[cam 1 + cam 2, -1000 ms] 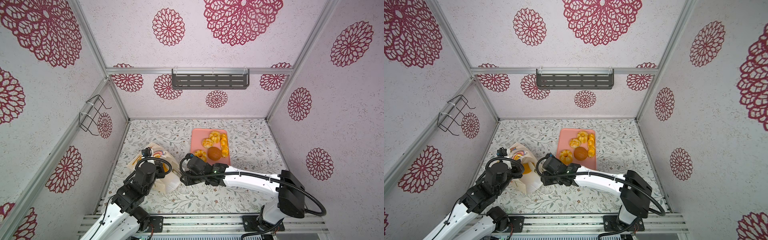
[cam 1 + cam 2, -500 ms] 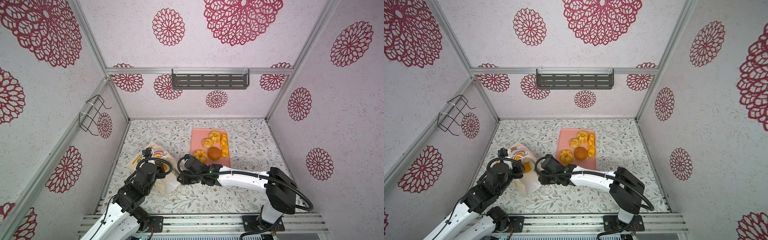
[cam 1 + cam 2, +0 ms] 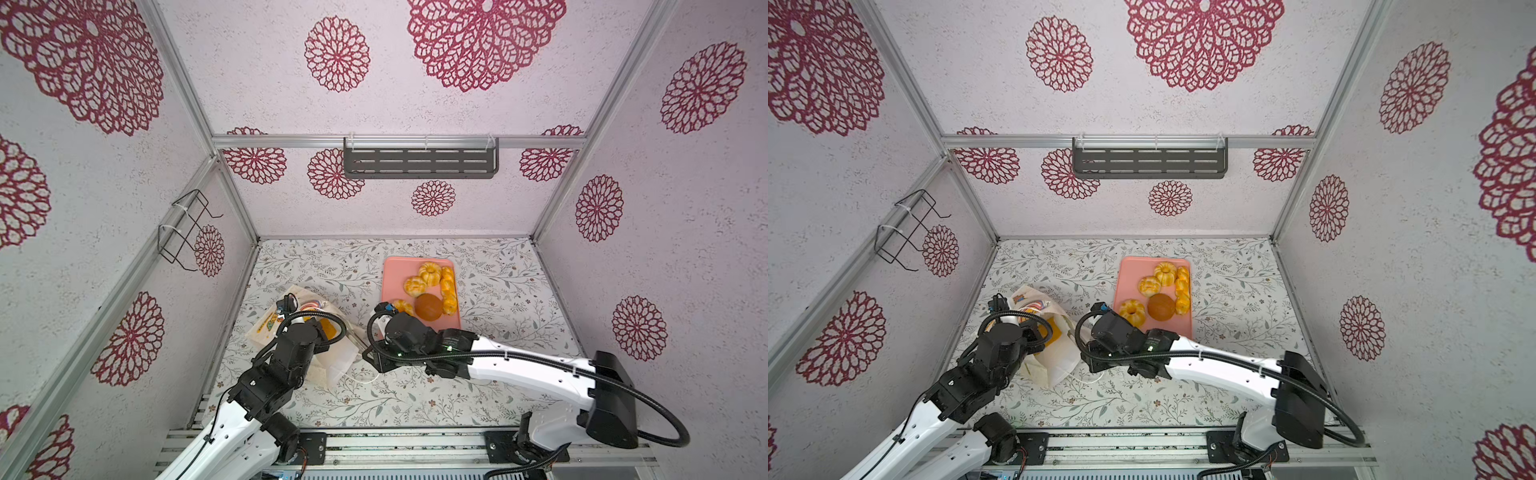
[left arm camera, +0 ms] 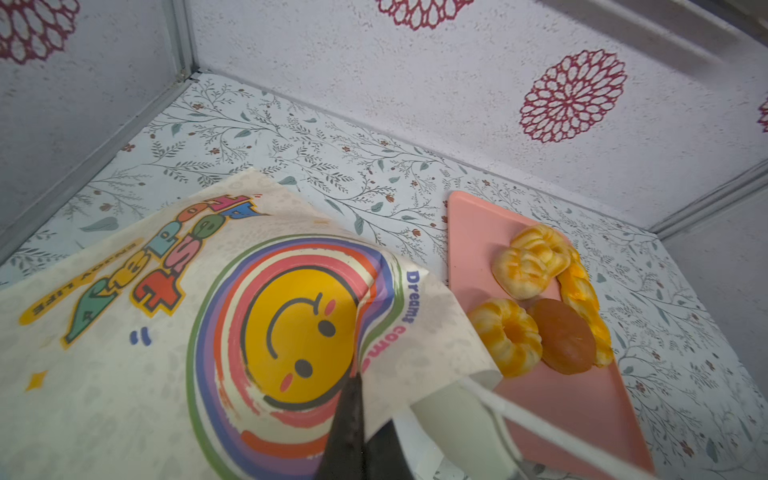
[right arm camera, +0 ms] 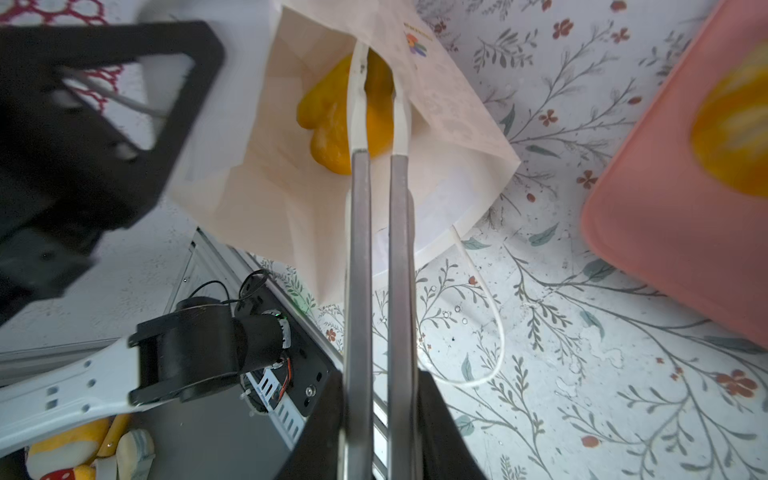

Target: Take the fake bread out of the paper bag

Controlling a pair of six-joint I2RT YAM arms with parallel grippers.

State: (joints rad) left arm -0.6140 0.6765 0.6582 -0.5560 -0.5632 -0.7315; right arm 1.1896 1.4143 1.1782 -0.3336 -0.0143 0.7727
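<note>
The right claw point(image 5: 378, 75) is gripping an orange pastry point(image 5: 328, 124) deep inside the open mouth of the paper bag point(image 5: 257, 174). From where I am standing, its pale fingertips point(image 5: 358, 104) are sitting nearly together, with only a sliver of orange showing between them. The left claw point(image 4: 359, 395) is clamping tight on the bag's upper panel beside the mouth. One dark finger is lying across the edge of the smiley-face print point(image 4: 291, 328) and the other is tucking under the paper.

The floral table point(image 3: 415, 399) is carrying everything. In both top views the bag is lying tipped over at the table's left side, near the left wall, with its mouth facing the right arm. The pink tray point(image 3: 395, 270) is sitting near it toward the middle, apart from it, and five more pastries are resting on the tray. A braided stick point(image 3: 448, 291) is running along the tray's right edge, and a dark brown bun point(image 3: 429, 306) is touching it. One ring point(image 3: 429, 272) is sitting at the far end, and a second ring point(image 3: 1132, 311) is sitting at the near left, close to the right wrist. A knotted roll point(image 3: 414, 286) is nestling against the far ring. One white cord handle point(image 5: 494, 332) is trailing loose on the table just outside the bag's mouth.
</note>
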